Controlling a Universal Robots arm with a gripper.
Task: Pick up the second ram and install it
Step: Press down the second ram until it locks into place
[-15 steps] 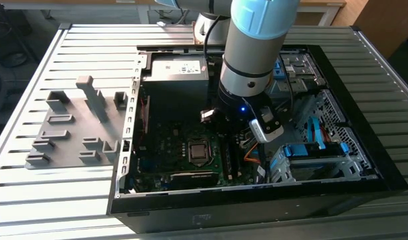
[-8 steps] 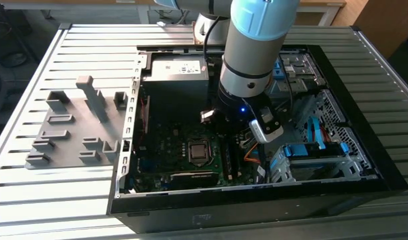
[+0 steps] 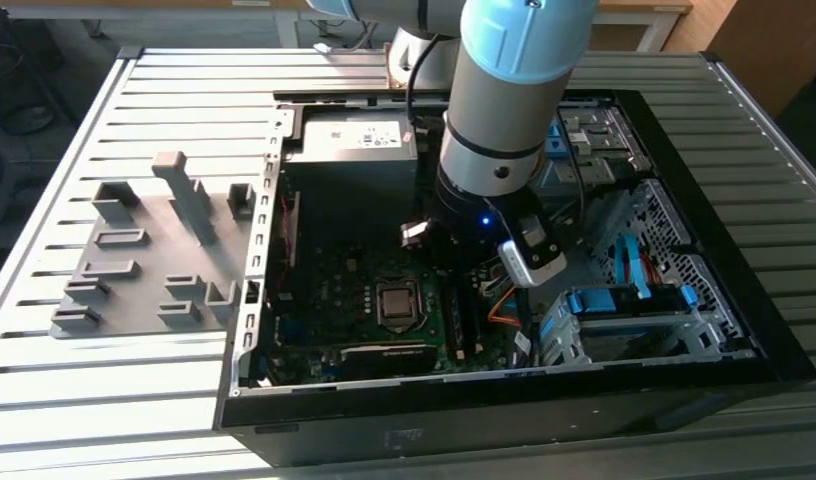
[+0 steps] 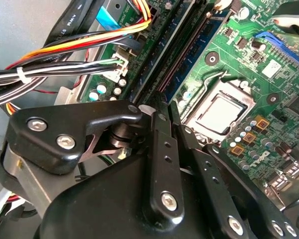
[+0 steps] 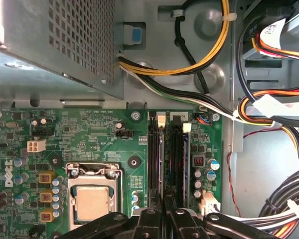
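Seemingly, the black-fingered tool (image 5: 165, 219) is closed above the long black plastic motherboard slots (image 5: 167, 164), aligned to seat the thin dark second ram (image 4: 175, 119).

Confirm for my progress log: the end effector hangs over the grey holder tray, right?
No. The end effector hangs over the memory slots of the motherboard inside the computer case, as the first wrist view shows, not over the grey holder tray.

Your robot arm (image 3: 495, 110) is a fat silver tube with light blue caps and a black ring. Near the gripper (image 4: 162, 112), black metal links carry shiny round screws (image 4: 66, 143).
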